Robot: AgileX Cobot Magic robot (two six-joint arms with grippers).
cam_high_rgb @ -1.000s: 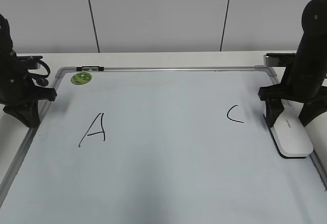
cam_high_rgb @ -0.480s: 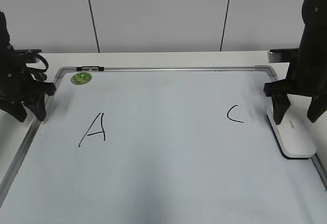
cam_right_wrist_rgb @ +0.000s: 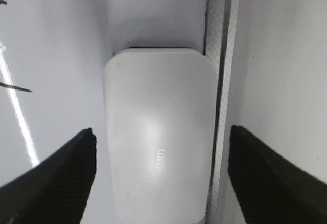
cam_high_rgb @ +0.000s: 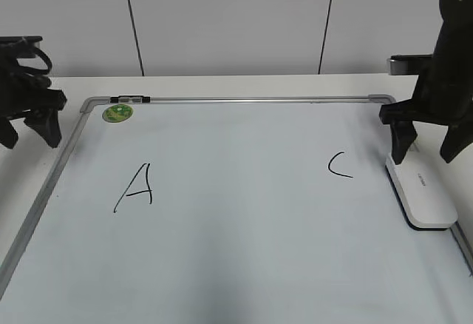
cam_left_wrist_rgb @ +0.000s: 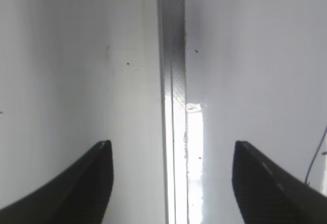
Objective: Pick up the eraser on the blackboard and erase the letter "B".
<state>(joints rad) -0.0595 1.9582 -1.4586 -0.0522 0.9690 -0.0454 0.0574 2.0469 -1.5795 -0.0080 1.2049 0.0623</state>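
Note:
The white eraser (cam_high_rgb: 420, 194) lies flat on the whiteboard (cam_high_rgb: 244, 220) against its right frame. It fills the middle of the right wrist view (cam_right_wrist_rgb: 159, 142). My right gripper (cam_high_rgb: 425, 154) hangs open just above the eraser's far end, its jaws wide on either side of it (cam_right_wrist_rgb: 162, 131), touching nothing. My left gripper (cam_high_rgb: 29, 140) is open and empty above the board's left frame (cam_left_wrist_rgb: 172, 144). A black "A" (cam_high_rgb: 137, 187) and a black "C" (cam_high_rgb: 340, 165) are on the board. No letter "B" shows between them.
A round green sticker (cam_high_rgb: 117, 113) sits at the board's far left corner. The grey metal frame (cam_high_rgb: 244, 100) runs round the board, with white table outside it and a white wall behind.
Both grippers have risen off the board. The right one was down around the eraser's far end and now hangs above it. The left one has moved up and outward. The eraser stays put.

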